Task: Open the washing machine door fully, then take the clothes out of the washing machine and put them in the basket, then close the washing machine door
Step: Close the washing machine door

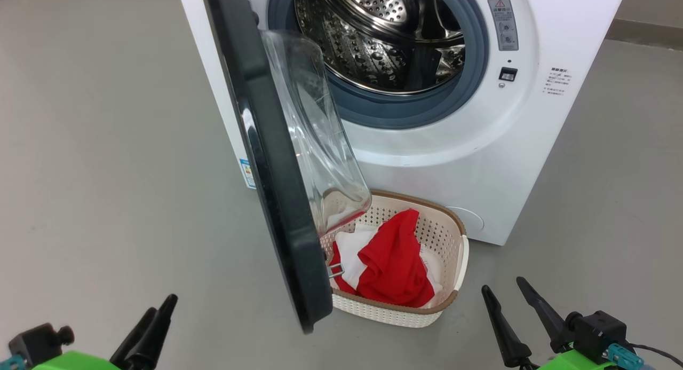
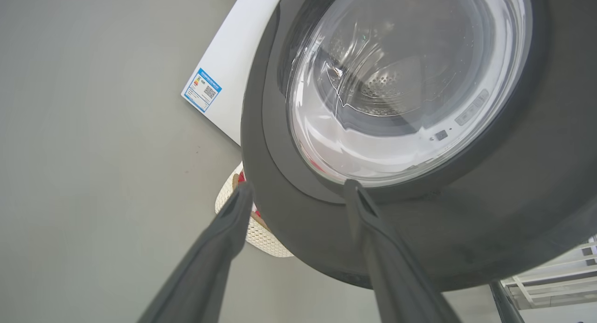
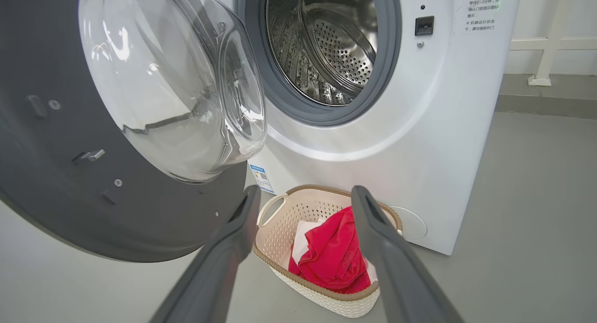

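One perforated cream basket point(image 1: 460, 252) holds soft red-and-white clothes point(image 1: 395, 263) beside one round, glass-bowled door point(image 1: 277, 199). Left gripper point(image 2: 298, 185) and right gripper point(image 3: 303, 192) gape wide, empty.

Grey floor point(image 1: 106, 146) carries the washing machine point(image 1: 427, 146) and basket point(image 1: 389, 314).

Washing machine point(image 1: 533, 146): on the floor point(image 1: 106, 172), at the back. Drum point(image 1: 368, 44): inside the machine, behind its front opening. Washing machine door point(image 1: 267, 162): stands out from the left of the opening toward the robot, its window bulging rightward above the basket's left end. Basket point(image 1: 438, 232): on the floor, just before the machine, right of the door. Clothes point(image 1: 395, 258): in the basket. Left gripper point(image 1: 161, 304): nearest, left of the door. Right gripper point(image 1: 502, 283): nearest, right of the basket.
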